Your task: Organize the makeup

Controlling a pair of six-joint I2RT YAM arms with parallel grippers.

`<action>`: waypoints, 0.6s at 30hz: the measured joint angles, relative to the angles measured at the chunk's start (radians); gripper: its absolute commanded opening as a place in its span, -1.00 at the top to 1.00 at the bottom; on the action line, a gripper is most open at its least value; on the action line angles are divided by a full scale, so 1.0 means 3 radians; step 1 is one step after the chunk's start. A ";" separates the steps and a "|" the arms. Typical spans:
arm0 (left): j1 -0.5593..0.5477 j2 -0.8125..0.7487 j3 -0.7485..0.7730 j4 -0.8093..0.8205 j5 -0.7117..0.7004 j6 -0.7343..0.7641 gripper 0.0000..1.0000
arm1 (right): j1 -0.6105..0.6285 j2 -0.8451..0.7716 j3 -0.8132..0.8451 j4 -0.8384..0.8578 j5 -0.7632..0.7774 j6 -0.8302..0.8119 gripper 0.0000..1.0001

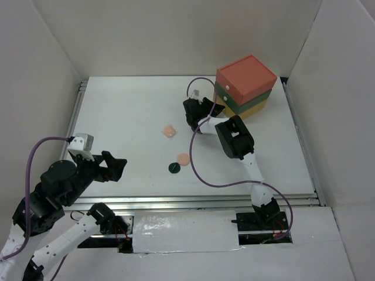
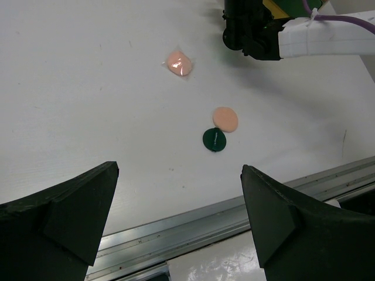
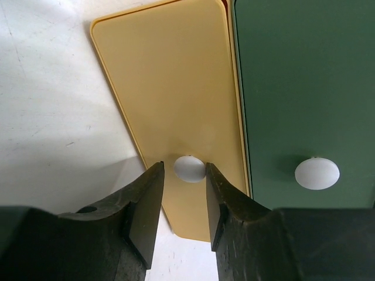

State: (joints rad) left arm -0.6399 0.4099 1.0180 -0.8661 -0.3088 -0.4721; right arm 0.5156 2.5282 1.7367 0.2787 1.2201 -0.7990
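Two peach round compacts (image 1: 169, 131) (image 1: 183, 158) and a dark green disc (image 1: 174, 168) lie mid-table. They also show in the left wrist view: compacts (image 2: 180, 63) (image 2: 225, 119) and disc (image 2: 214, 140). My left gripper (image 1: 117, 167) (image 2: 179, 168) is open and empty above the table's near left edge. My right gripper (image 1: 202, 105) (image 3: 183, 165) is at the drawer box (image 1: 246, 85). Its jaws stand narrowly open on either side of the white knob (image 3: 189, 168) of the yellow drawer (image 3: 170, 88). The palettes and green tubes are out of view.
The drawer box stands at the back right, orange on top, green in the middle (image 3: 304, 88), yellow at the bottom. White walls enclose the table. A metal rail (image 2: 193, 225) runs along the near edge. Purple cables hang from both arms.
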 measured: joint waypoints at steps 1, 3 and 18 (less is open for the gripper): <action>0.0000 0.0000 0.0000 0.0001 0.0000 0.0000 -0.99 | -0.0001 0.0000 0.0000 0.0000 0.0001 -0.0001 0.18; 0.0000 0.0000 0.0000 0.0003 0.0000 0.0000 -0.99 | -0.0004 0.0000 0.0000 0.0001 0.0005 0.0001 0.18; 0.0000 0.0000 0.0000 0.0015 0.0000 0.0000 -0.99 | -0.0004 0.0000 0.0004 0.0072 0.0065 0.0004 0.66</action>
State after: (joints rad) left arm -0.6399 0.4099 1.0180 -0.8616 -0.3088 -0.4721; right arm 0.5144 2.5282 1.7378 0.3004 1.2396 -0.7979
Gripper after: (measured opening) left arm 0.994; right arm 0.297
